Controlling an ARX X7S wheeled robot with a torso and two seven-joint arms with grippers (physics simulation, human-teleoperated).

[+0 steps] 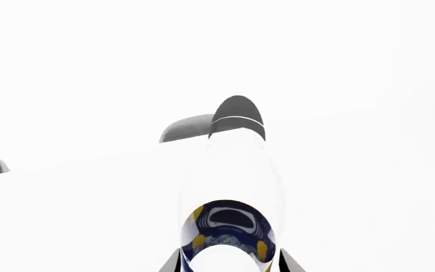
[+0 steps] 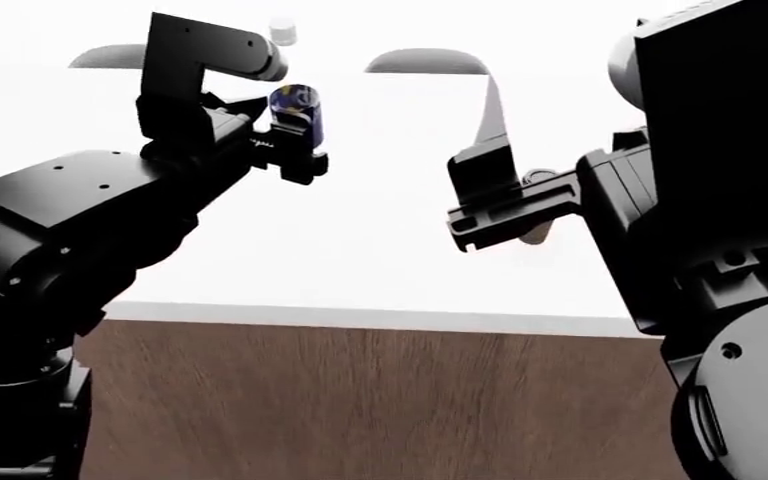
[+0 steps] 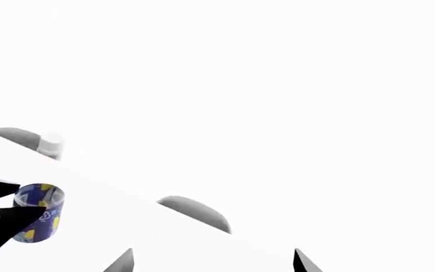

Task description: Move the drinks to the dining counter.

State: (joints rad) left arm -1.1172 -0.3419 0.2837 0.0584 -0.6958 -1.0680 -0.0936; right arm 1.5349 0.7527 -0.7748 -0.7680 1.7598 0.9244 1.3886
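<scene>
- Left claw (image 2: 293, 135) grips the bottle (image 2: 293, 108), blue-and-yellow label between its fingers, above the tabletop (image 2: 357, 250).
- Right claw (image 3: 211, 260) hangs open over the tabletop, well apart from the bottle.

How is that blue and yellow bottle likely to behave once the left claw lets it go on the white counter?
The bottle looks tall and narrow, so it may tip if released at a tilt. Its clear plastic body suggests it is light and smooth, possibly slippery in the left claw. Being round, it would probably roll across the flat counter if it fell over.
</scene>
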